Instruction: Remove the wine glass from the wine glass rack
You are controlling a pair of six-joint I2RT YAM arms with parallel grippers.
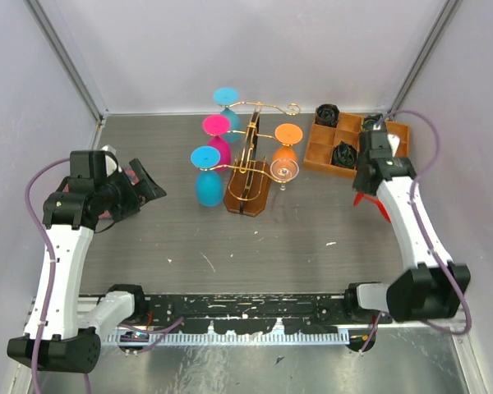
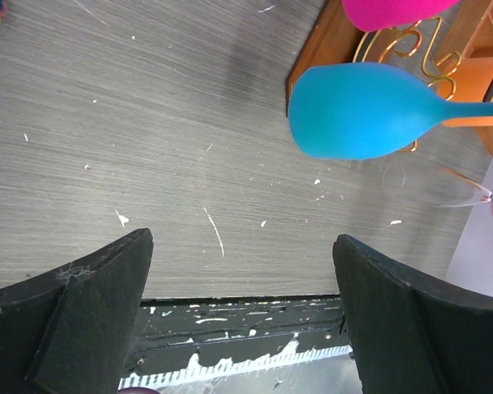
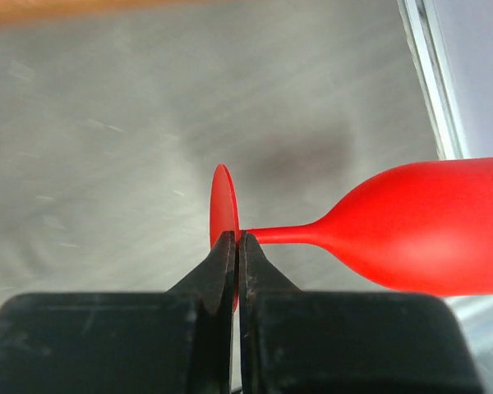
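You worked in a robotics lab cell: plain pale walls point(image 1: 255, 41) closed the far, left and right sides, aluminium posts point(image 1: 66, 56) stood at the far corners, and two cabled arms point(image 1: 62, 254) sat bolted along a black rail point(image 1: 255, 305) at the scuffed grey table point(image 1: 312, 238)'s near edge.
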